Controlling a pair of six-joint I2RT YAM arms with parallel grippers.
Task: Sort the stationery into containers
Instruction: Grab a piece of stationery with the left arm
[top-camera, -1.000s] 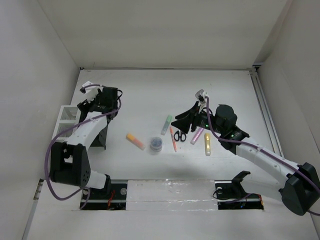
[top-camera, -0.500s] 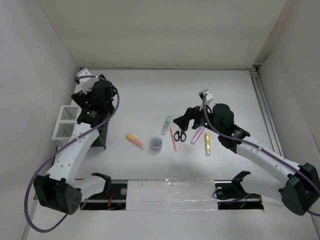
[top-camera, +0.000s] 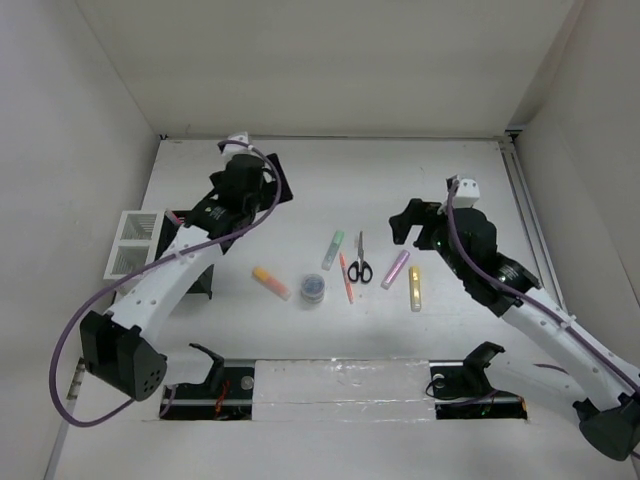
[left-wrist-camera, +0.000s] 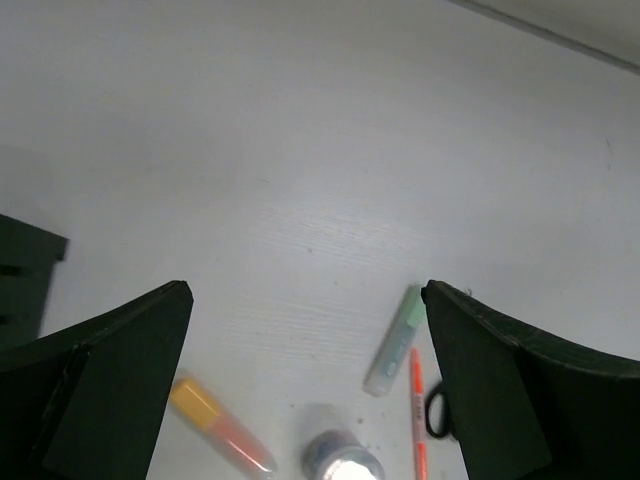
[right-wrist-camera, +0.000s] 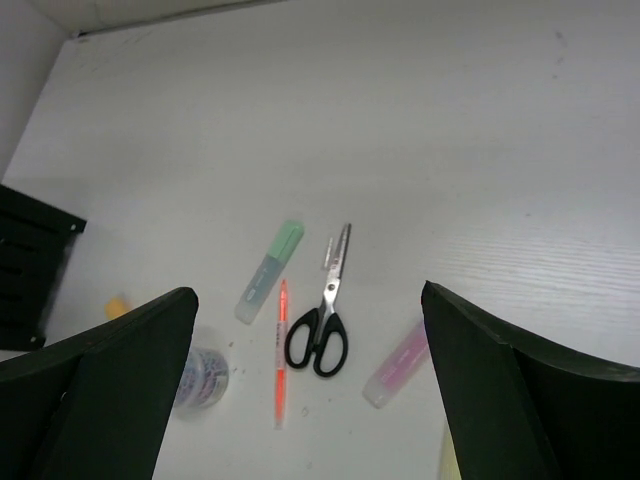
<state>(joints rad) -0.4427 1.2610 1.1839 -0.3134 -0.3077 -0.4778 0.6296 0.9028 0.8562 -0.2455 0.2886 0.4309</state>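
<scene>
white organiser (top-camera: 130, 243) at the left edge of the table (top-camera: 330, 185), close against the side wall, two compartments one behind the other, only pale mesh visible inside each. black holder (top-camera: 203, 282) just beside it on the right, largely covered by the left arm (top-camera: 165, 270) in the top view, interior mostly hidden but for one pinkish pen-like item in it; a dark slatted corner of it at the left edge of both wrist views, contents not to be told there. all other stationery in view loose on the table, outside both containers, strung across the middle. from the left: orange highlighter (top-camera: 270, 282) lying aslant, near the holder; round tub (top-camera: 313, 289) just right of it; green highlighter (top-camera: 333, 250) beyond the tub, tilted; thin orange pen (top-camera: 346, 278) between tub and scissors (top-camera: 359, 260). scissors shut, blades towards the far wall, black handles nearer the arms, just beside the pen. pink highlighter (top-camera: 395, 269) right of the scissors, yellow highlighter (top-camera: 415, 288) close by its near end. left gripper (top-camera: 278, 188) above the far left part of the table, beyond the holder, jaws released and spread wide, both dark fingers (left-wrist-camera: 110, 385) framing green highlighter, pen, tub and orange highlighter from above. right gripper (top-camera: 405, 220) above the table beyond the pink highlighter, well apart from it, jaws likewise spread wide and gripping nothing, scissors centred between its fingers (right-wrist-camera: 520, 395) in its wrist view.
</scene>
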